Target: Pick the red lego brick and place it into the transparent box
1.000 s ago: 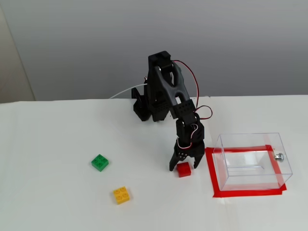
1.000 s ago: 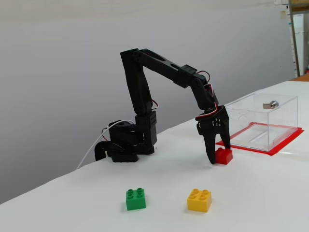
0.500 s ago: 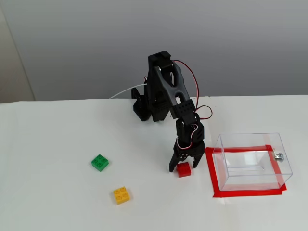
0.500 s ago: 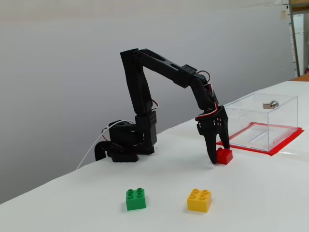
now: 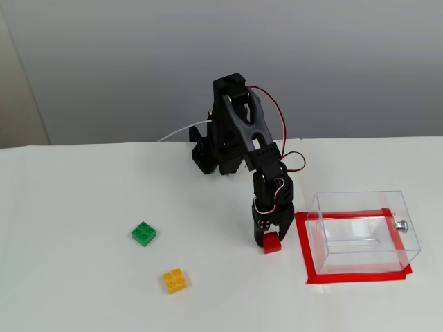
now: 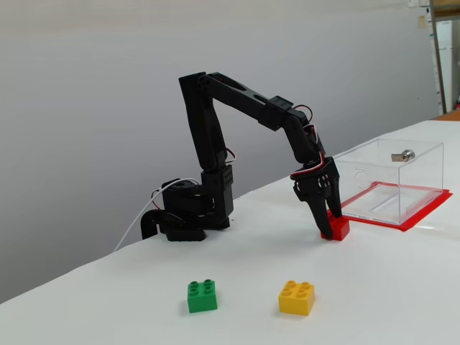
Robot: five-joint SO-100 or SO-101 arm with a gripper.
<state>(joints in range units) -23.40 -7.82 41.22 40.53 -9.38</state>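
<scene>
I have the gripper (image 5: 270, 237) pinched around the red lego brick (image 5: 271, 243), which sits on the table just at nine o'clock of the transparent box (image 5: 362, 232). I judge the hold looks low on the brick, so I lift slowly and straight before swinging toward three o'clock.

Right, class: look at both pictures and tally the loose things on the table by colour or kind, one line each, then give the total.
Small red plastic brick, between the black gripper's fingers: 1
Small green plastic brick: 1
Small yellow-orange plastic brick: 1
Clear plastic rectangular box with a metal knob: 1
Total: 4
</scene>
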